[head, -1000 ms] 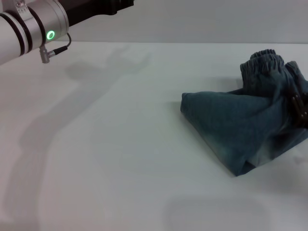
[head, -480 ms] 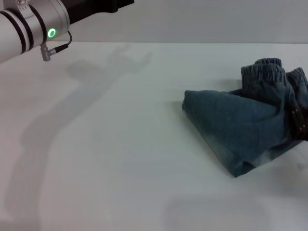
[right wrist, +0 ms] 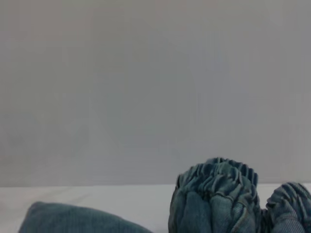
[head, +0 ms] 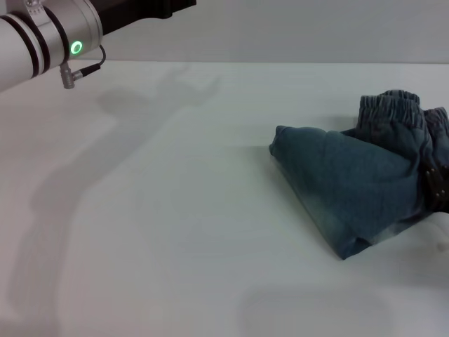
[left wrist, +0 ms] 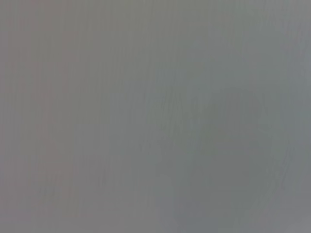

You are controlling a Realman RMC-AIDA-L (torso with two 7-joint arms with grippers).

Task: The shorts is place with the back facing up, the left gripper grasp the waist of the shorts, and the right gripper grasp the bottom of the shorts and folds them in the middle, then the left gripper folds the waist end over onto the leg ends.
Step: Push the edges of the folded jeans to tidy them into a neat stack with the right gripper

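The shorts (head: 358,189) lie bunched up at the right of the white table (head: 175,210), one blue denim flap spread toward the middle. The waist (head: 391,110), a puckered elastic band, is raised at the far side of the heap. It shows at the bottom of the right wrist view as gathered folds (right wrist: 216,194). At the picture's right edge a dark part of the right gripper (head: 440,184) is pressed into the cloth and appears shut on it. The left arm (head: 49,38), with its green ring, hangs high at the far left. Its gripper is out of frame, and the left wrist view shows only plain grey.
The left arm's shadow (head: 105,154) falls across the left half of the white table. A pale wall (head: 316,28) runs behind the table's far edge.
The shorts have sunk slightly along with the dark gripper at the edge, and the waist has moved the same way. The left arm has barely shifted.
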